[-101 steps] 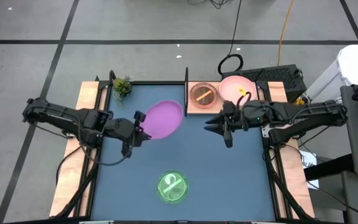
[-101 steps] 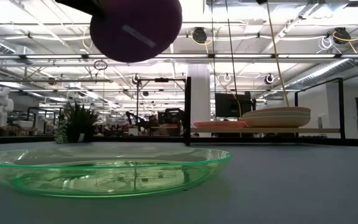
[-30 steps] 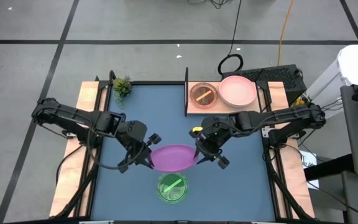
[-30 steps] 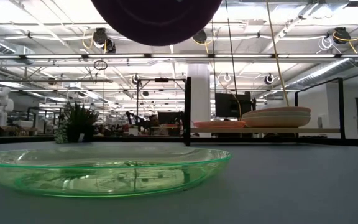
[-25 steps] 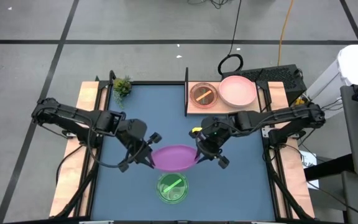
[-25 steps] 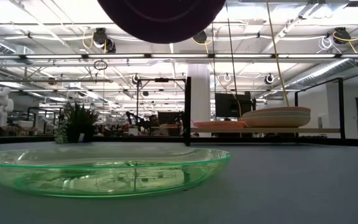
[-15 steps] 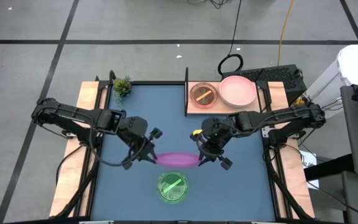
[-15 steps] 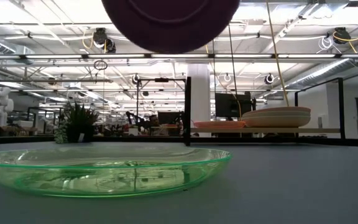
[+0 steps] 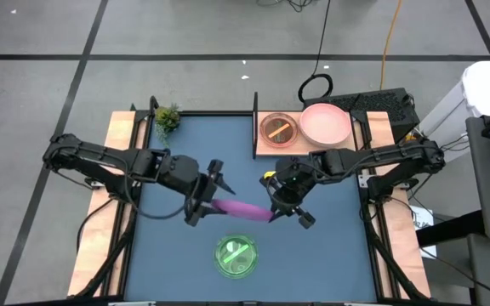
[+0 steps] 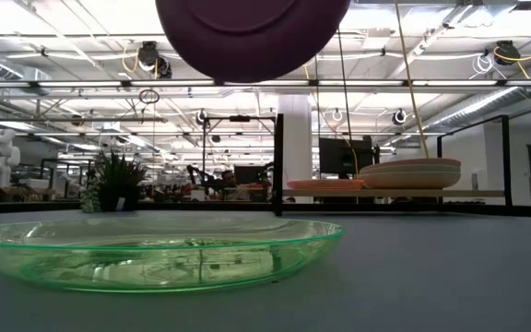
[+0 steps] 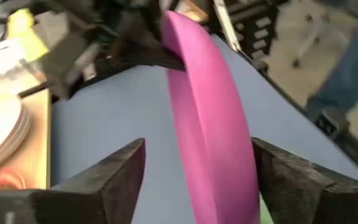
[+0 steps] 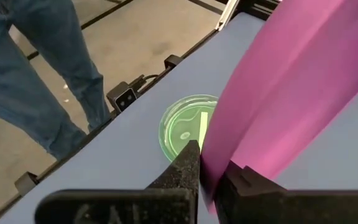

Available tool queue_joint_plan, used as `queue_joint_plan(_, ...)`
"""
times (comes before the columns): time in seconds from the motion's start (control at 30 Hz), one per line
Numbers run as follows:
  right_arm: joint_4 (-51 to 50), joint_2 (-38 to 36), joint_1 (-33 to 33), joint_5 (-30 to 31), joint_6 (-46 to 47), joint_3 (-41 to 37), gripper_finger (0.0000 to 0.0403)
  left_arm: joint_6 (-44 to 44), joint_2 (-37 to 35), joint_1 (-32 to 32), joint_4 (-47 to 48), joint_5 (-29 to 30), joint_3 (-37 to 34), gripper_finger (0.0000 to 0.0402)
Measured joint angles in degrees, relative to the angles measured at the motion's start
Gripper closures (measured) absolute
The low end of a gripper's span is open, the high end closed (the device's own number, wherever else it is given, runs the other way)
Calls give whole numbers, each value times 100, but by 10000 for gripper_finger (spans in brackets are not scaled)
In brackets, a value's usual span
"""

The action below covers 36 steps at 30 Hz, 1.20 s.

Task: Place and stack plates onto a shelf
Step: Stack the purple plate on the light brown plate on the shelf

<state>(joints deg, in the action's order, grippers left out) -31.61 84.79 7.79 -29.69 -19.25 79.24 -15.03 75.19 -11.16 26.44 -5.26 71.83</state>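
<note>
Above the blue table (image 9: 160, 246), the left gripper (image 9: 204, 194) spreads wide beside the purple plate (image 9: 241, 208), apparently not gripping; the right gripper (image 9: 281, 212) pinches its rim. Green plate (image 9: 236, 256) lies below; a red plate and a stack of pink plates sit on the shelf (image 9: 266, 150).

purple plate (image 9: 242, 207) carried from the far-centre of the table toward mid-table, above the green plate (image 9: 235, 256). it has tipped from face-up to nearly edge-on. right gripper (image 9: 274, 207) swung in from beside the shelf and now pinches the plate's rim. left gripper (image 9: 207, 191) has spread off the opposite edge.
</note>
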Motion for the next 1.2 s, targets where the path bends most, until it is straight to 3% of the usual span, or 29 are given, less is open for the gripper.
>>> queue_joint_plan(0.23, 15, 0, -28, -1, 597, 1, 397, 996, -107, -49, -311, 212, 0, 99)
queue_joint_plan(0.57, -237, -353, -184, 312, 864, -1, 397, 1453, -416, -89, -251, 1282, 4, 98)
queue_joint_plan(1.2, -1471, -1349, -315, 1641, 2825, 1, 397, 2694, -856, -53, -804, 2511, 4, 98)
